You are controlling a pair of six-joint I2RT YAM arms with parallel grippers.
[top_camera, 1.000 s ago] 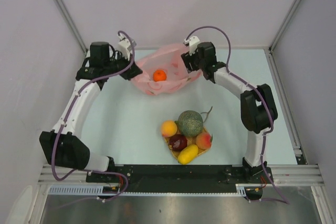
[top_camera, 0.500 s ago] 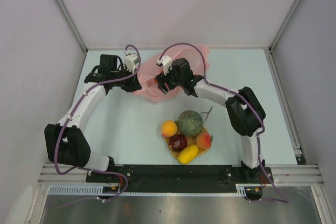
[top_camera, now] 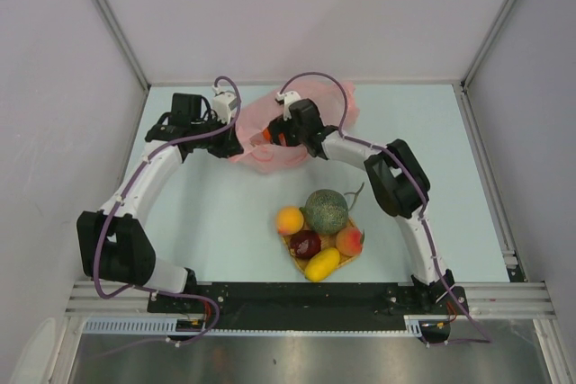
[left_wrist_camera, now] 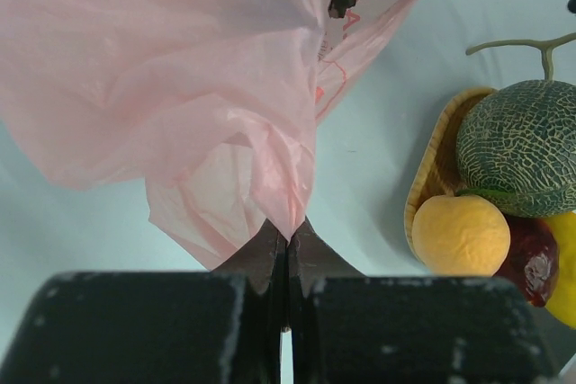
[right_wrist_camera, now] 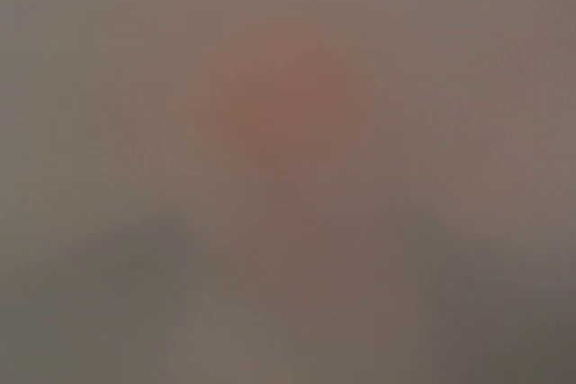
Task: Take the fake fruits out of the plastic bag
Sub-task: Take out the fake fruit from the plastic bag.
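Left gripper [left_wrist_camera: 288, 240] of mine was pinched shut on the plastic bag [left_wrist_camera: 180, 69]. My right gripper [top_camera: 267, 138] sat inside that bag, its jaws apart, how wide unreadable. The fake fruits [top_camera: 326, 213] lay heaped well apart from the bag, on its near side.

Right pincer [top_camera: 267, 138] and left pincer [top_camera: 238, 140] meet at the plastic bag [top_camera: 348, 105].

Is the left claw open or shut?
Shut. In its wrist view the left claw has both fingers pressed together, with a fold of the plastic bag pinched between them.
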